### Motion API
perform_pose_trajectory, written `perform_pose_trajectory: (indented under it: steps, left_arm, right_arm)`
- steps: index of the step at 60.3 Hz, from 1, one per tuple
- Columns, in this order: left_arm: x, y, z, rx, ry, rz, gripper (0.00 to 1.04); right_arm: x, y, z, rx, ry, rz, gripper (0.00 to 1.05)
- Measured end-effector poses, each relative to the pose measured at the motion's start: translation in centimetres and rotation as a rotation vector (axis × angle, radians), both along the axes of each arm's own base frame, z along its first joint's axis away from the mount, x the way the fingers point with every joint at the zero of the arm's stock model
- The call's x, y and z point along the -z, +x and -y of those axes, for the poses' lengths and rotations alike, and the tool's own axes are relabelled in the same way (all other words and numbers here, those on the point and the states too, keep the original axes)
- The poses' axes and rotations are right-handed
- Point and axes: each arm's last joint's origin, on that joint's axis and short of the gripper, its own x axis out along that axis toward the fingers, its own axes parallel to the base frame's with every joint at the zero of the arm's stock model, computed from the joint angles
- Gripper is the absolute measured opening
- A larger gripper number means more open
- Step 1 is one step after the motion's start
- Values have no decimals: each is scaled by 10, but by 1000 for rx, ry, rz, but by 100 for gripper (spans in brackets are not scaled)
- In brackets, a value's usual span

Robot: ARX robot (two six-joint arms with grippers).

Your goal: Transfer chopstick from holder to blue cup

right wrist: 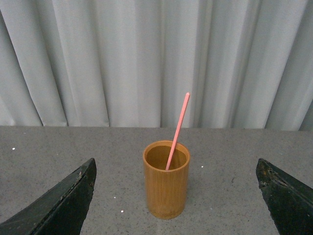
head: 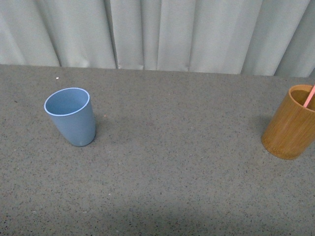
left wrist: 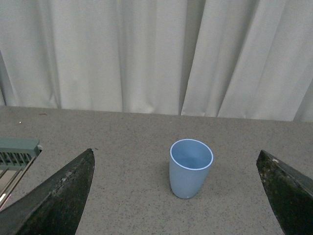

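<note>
Closest in, the left jaws: two dark, scuffed fingers (left wrist: pixel 58 200) frame the left wrist view, spread wide apart and empty. At that view's edge, beside one finger, sits a pale grey-green ribbed piece (left wrist: pixel 17 154); what it is, I cannot tell. Straight ahead of those open jaws stands the light blue plastic cup (left wrist: pixel 190 169), upright on the speckled grey worktop (left wrist: pixel 122 142), well clear of both fingers.

Over to the front view: the cup (head: pixel 71 118) is on the left of the worktop (head: pixel 172 172), mouth up, with neither arm in sight. A pleated white curtain (head: pixel 172 34) hangs along the back.

Moving right, far across the worktop and well apart from the cup, there's the round brown bamboo holder (head: pixel 290 123), partly cut by the frame edge. Out of it pokes the thin pink chopstick (head: pixel 309 97).

The right wrist view gives the better look: the holder (right wrist: pixel 166 183) stands upright, and the chopstick (right wrist: pixel 177 129) is inside it, leaning against the rim, its top rising well above. The right jaws are wide open too, dark fingers (right wrist: pixel 58 205) at each side, the holder centred ahead of them, untouched.
</note>
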Motion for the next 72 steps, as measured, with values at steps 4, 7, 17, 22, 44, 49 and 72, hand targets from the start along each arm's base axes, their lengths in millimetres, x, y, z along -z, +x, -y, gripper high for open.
perform_pose_trajectory:
  steps: [4, 7, 17, 22, 44, 49, 72]
  left_arm:
    - [0, 0, 0, 0, 0, 0, 98]
    - [0, 0, 0, 0, 0, 0, 98]
    - [0, 0, 0, 0, 0, 0, 98]
    - [0, 0, 0, 0, 0, 0, 98]
    - [0, 0, 0, 0, 0, 0, 98]
    - [0, 0, 0, 0, 0, 0, 98]
    - [0, 0, 0, 0, 0, 0, 98]
  right_arm:
    - [0, 0, 0, 0, 0, 0, 95]
    - [0, 0, 0, 0, 0, 0, 95]
    - [0, 0, 0, 0, 0, 0, 95]
    - [0, 0, 0, 0, 0, 0, 95]
    - [0, 0, 0, 0, 0, 0, 95]
    - [0, 0, 0, 0, 0, 0, 95]
    - [0, 0, 0, 0, 0, 0, 95]
